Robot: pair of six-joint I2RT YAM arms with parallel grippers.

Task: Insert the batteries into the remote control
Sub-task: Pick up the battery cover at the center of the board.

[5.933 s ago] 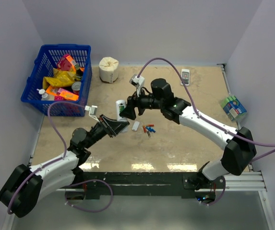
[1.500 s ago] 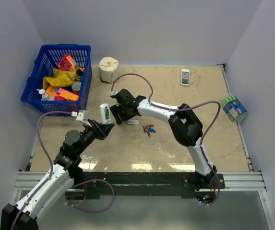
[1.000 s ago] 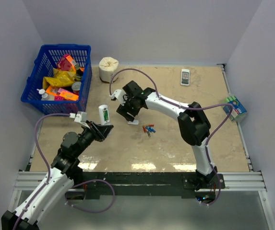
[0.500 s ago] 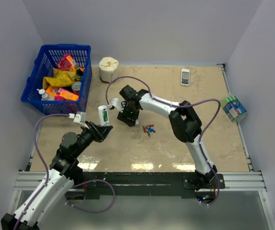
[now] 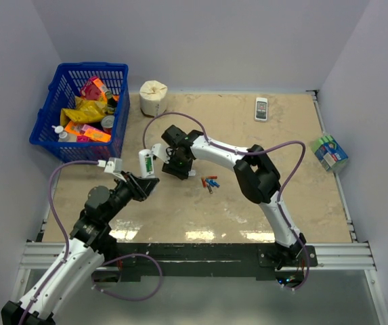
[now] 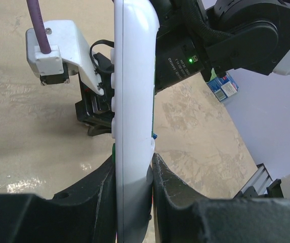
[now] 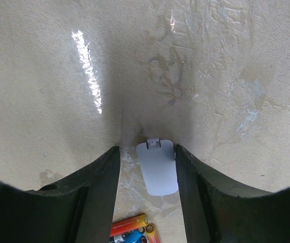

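Pinching the remote control (image 6: 132, 76) upright above the tabletop (image 7: 58, 76) with the left tool (image 6: 133, 164); straddling a small white cover (image 7: 157, 169), flat on the tabletop, with the right tool (image 7: 146, 148) spread, just beside the batteries (image 7: 132, 225).

The remote control (image 5: 145, 162) is white, batteries (image 5: 210, 182) red, blue and orange, basket (image 5: 92, 66) blue, table (image 5: 180, 210) mottled beige.

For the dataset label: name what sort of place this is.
Probably a robotics lab cell: white walls box in a beige table, left arm and right arm bolted to its rail, blue basket of packets.
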